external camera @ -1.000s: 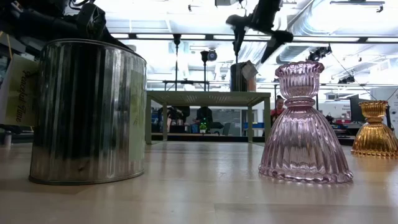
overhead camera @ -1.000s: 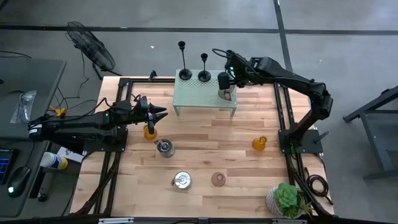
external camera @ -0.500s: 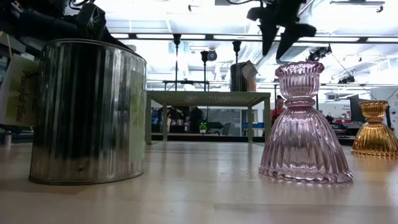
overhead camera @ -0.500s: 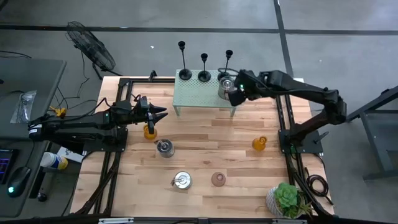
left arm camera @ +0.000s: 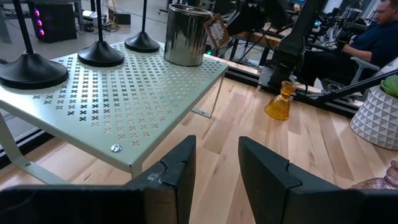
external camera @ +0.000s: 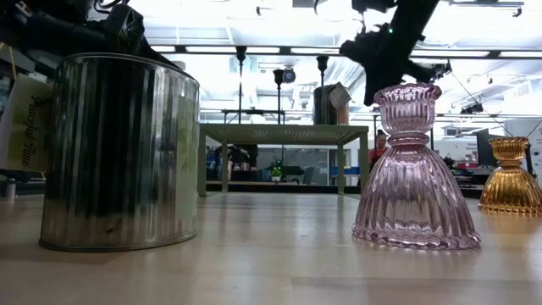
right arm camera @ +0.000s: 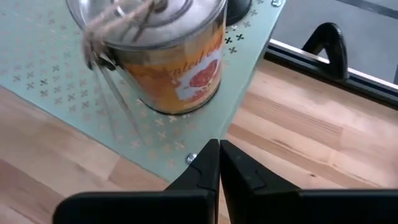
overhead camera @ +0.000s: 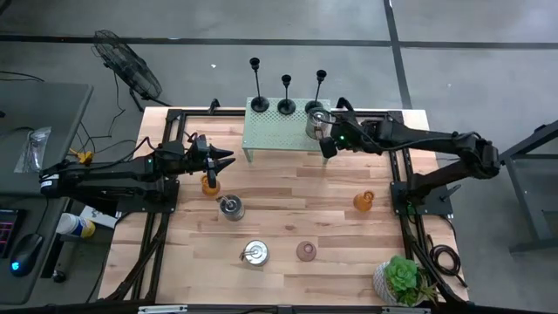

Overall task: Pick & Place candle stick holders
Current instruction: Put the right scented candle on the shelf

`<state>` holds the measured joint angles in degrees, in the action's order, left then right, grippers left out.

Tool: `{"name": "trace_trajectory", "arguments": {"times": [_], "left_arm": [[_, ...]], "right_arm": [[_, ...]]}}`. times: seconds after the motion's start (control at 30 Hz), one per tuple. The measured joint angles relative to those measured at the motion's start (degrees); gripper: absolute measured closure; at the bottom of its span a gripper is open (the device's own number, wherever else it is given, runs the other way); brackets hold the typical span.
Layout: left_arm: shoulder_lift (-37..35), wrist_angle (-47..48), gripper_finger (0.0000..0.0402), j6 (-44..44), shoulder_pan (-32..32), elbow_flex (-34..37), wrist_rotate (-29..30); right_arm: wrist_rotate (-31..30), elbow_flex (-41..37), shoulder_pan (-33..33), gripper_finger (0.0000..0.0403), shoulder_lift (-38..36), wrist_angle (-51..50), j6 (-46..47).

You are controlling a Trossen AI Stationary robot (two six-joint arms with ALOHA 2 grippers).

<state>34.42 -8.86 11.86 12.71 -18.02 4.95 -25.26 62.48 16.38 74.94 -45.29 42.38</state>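
on the wooden table (overhead camera: 288,218), toward its far edge, stands a pale green perforated stand (overhead camera: 279,135), the biggest piece on it. along the stand's back edge the three candle stick holders (overhead camera: 287,94) are lined up upright on their round bases, free of both grippers, with a tin can (overhead camera: 316,122) with an orange label and a string tag just beside the rightmost one, on the stand's right end. the right arm reaches in from the right side, its right gripper (overhead camera: 327,146) hanging just off the stand's front right corner, near the can, fingers pressed together with nothing between them. the left arm lies along the table's left side; the left gripper (overhead camera: 225,159) hovers left of the stand, its fingers a narrow gap apart and holding nothing. smaller things sit toward the front: a potted succulent (overhead camera: 401,279), two silver tins (overhead camera: 231,208), two amber glass holders (overhead camera: 364,201) and a pink glass holder (overhead camera: 306,251).
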Motion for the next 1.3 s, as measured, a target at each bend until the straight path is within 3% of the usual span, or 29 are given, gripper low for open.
{"name": "trace_trajectory", "arguments": {"times": [0.23, 0.53, 1.3], "left_arm": [[0.00, 0.00, 0.0284, 0.01, 0.00, 0.00, 0.00], [0.01, 0.00, 0.0284, 0.01, 0.01, 0.00, 0.00], [0.00, 0.00, 0.0284, 0.00, 0.02, 0.00, 0.00]], "right_arm": [[0.05, -5.25, 0.00, 0.0400, -0.07, 10.62, -2.17], [-1.06, -6.12, 0.84, 0.0400, 0.46, 15.96, -3.69], [-2.82, -6.12, 2.35, 0.0401, 0.48, 20.43, -3.05]]}}
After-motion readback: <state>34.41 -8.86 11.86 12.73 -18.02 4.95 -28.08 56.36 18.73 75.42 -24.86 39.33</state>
